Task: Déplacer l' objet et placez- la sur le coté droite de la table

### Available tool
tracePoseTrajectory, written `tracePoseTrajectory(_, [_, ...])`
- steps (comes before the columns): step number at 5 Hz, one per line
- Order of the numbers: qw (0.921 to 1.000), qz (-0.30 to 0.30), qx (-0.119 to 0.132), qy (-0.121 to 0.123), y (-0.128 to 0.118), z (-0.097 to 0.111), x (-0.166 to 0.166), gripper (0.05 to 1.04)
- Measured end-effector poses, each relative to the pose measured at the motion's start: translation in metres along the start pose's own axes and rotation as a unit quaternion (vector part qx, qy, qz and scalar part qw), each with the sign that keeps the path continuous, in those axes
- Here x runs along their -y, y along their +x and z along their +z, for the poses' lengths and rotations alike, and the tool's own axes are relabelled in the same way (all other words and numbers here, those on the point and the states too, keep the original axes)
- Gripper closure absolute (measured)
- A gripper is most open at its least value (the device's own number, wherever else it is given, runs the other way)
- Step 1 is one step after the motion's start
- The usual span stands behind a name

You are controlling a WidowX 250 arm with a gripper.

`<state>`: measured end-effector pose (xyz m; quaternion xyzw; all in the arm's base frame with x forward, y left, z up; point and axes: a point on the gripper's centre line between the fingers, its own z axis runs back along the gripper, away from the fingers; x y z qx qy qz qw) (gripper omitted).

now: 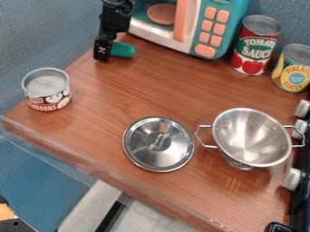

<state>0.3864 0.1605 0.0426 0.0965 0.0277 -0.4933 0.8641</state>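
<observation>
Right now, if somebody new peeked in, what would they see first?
Probably the shiny metal colander on the right part of the table, with a round silver lid just left of it. Next might be the teal toy microwave at the top, then the black gripper at the upper left, beside something green.

The black end effector [102, 50] is hanging down at the upper left, right beside a green object [123, 50], near the teal toy microwave [237, 16]. A short can [47, 90] is standing at left on the bench [115, 95]. A metal lid [145, 152] is lying between it and a colander [251, 136]; a red-labelled can [251, 54] and a yellow-labelled can [294, 72] are standing at the upper right.
</observation>
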Motion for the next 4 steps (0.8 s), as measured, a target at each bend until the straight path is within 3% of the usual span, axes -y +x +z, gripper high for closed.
tracePoseTrajectory(1, [0.9998,0.004,0.02,0.002,0.0,0.001,0.001,0.079])
tracePoseTrajectory(2, [0.9987,0.01,0.041,0.029,0.001,0.028,0.0,0.083])
tracePoseTrajectory(3, [0.9942,0.017,0.07,0.08,0.001,0.059,0.002,0.083])
tracePoseTrajectory(4, [0.9934,0.019,0.072,0.088,0.001,0.064,0.001,0.083])
